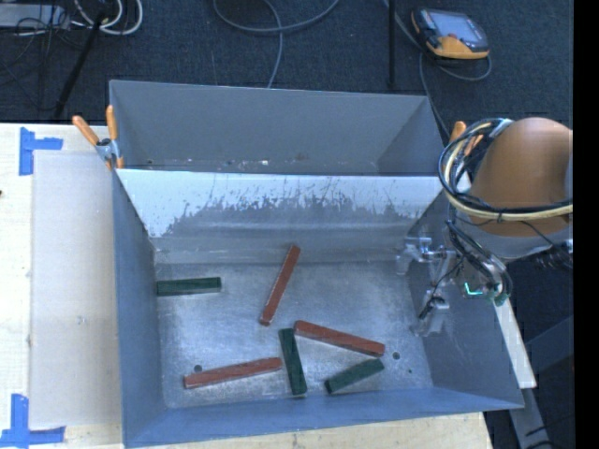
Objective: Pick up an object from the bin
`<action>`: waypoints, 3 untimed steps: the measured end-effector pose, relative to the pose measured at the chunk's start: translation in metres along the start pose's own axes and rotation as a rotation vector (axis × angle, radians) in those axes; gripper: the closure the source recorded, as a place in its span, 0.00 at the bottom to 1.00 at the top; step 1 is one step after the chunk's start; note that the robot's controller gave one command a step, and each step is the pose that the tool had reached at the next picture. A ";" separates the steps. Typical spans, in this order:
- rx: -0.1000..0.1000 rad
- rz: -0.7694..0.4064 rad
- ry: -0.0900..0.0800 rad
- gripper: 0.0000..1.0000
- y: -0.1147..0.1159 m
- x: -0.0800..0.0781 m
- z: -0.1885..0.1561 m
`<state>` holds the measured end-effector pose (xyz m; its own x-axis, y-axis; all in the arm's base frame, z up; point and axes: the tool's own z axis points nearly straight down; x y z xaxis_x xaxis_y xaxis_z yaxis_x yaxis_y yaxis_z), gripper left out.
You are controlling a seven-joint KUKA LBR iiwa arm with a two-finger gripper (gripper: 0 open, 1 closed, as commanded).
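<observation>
A brown bar (339, 338) lies flat on the floor of the bin (281, 138), right of centre. A short green bar (354, 375) lies just below it. The gripper (431, 314) hangs to its right, apart from it, by the right wall. I cannot tell whether the gripper is wide or narrow.

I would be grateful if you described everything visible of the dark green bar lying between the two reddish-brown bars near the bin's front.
The dark green bar is a slim, straight, matte stick with squared ends; its material is unclear. It lies flat on the bin floor, running roughly front to back. The left reddish-brown bar meets its side end-on; the right reddish-brown bar ends beside its far tip, contact uncertain. The pincer stands well to its right, apart.
</observation>
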<state>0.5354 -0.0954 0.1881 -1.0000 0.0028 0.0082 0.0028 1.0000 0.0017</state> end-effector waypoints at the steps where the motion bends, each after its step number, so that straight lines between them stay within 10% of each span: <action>1: -0.001 0.186 0.000 0.00 0.070 0.001 0.122; 2: -0.001 0.278 -0.004 0.00 0.111 0.033 0.088; 3: 0.001 0.395 -0.009 0.00 0.098 0.017 0.089</action>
<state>0.5182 0.0031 0.0995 -0.9219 0.3874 -0.0009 0.3874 0.9219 -0.0003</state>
